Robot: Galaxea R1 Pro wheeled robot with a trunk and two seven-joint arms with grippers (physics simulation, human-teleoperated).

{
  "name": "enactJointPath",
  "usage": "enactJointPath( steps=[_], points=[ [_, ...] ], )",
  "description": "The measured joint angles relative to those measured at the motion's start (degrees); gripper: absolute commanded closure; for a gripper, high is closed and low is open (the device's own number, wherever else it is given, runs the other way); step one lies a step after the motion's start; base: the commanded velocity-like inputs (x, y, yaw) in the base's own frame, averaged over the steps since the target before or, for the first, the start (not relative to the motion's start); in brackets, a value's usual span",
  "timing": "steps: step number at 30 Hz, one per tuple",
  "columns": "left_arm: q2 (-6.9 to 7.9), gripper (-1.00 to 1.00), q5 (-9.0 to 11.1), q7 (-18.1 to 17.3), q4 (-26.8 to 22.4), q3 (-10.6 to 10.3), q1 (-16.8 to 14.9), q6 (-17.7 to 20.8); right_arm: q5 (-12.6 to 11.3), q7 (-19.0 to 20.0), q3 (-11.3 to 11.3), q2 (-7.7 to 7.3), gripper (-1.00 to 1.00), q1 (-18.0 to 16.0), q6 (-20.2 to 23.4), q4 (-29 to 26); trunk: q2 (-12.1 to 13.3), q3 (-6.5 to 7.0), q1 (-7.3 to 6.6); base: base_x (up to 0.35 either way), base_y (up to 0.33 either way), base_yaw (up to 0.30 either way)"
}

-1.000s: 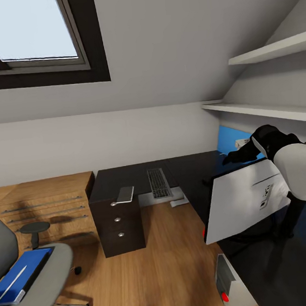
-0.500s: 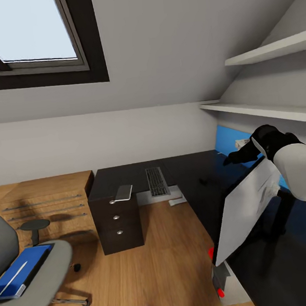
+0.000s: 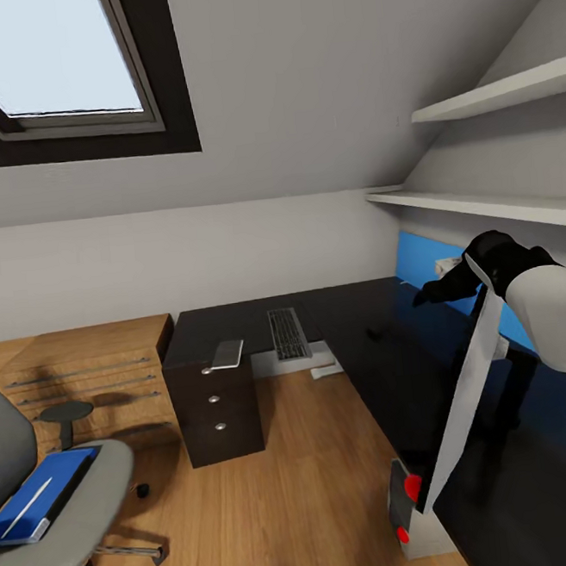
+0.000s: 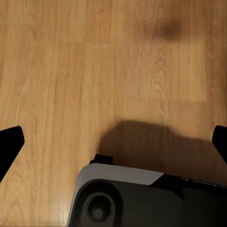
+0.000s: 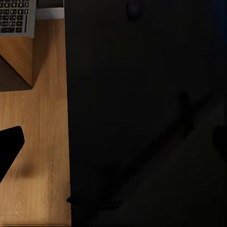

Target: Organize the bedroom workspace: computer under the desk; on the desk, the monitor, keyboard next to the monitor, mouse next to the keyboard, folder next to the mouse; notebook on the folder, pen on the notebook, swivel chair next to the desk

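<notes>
Monitor (image 3: 468, 404) at right of frame, tilted steeply on the counter (image 3: 365, 327), seen nearly edge-on, above the computer (image 3: 405, 513) on the floor. Keyboard (image 3: 289, 334) lies mid-counter, mouse (image 3: 374, 335) just right of it. Right hand (image 3: 423, 295) hovers behind the monitor; grip cannot be told. Left hand (image 4: 113, 142) spread wide over bare floor. Steady the monitor upright before releasing, I judge.

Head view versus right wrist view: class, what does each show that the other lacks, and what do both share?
The head view adds the chair carrying the blue folder, the tilted monitor, the computer, a window and shelves. The right wrist view adds a close look at the keyboard and its separate keys. Both share the keyboard, the black desk and the wood floor.
</notes>
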Motion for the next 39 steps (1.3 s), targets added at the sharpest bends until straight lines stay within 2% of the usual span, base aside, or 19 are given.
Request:
enactJointPath(
  steps=[11, 19, 27, 32, 39],
  points=[
    [0.0, -1.0, 0.0, 0.0, -0.01, 0.01, 0.0, 0.0, 0.09, 0.06, -0.09, -0.01, -1.0, 0.01, -0.03, -0.25, 0.0, 0.0, -0.01, -0.014, -0.008, 0.0],
    [0.0, -1.0, -0.01, 0.0, -0.01, 0.01, -0.01, 0.0, -0.41, 0.15, -0.36, 0.19, -1.0, 0.02, -0.14, -7.53, 0.0, 0.0, -0.01, 0.0, 0.0, 0.0],
    [0.05, -1.0, -0.01, 0.0, -0.01, 0.01, 0.0, 0.0, -0.57, 0.2, -0.71, 0.31, -1.0, 0.02, -0.36, -9.43, 0.0, 0.0, -0.01, 0.0, 0.0, 0.0],
    [0.01, -1.0, -0.01, 0.0, -0.01, 0.01, 0.01, 0.0, -0.73, 0.54, -0.89, 0.46, -1.0, 0.02, -0.12, -12.88, 0.0, 0.0, 0.0, -0.036, 0.0, 0.0],
    [0.0, -1.0, -0.01, 0.0, -0.01, 0.01, -0.03, 0.0, -2.85, 1.74, -1.1, 0.57, -1.0, 0.03, 0.34, -17.79, 0.0, 0.0, 0.02, -0.232, 0.0, 0.0]
  ],
)
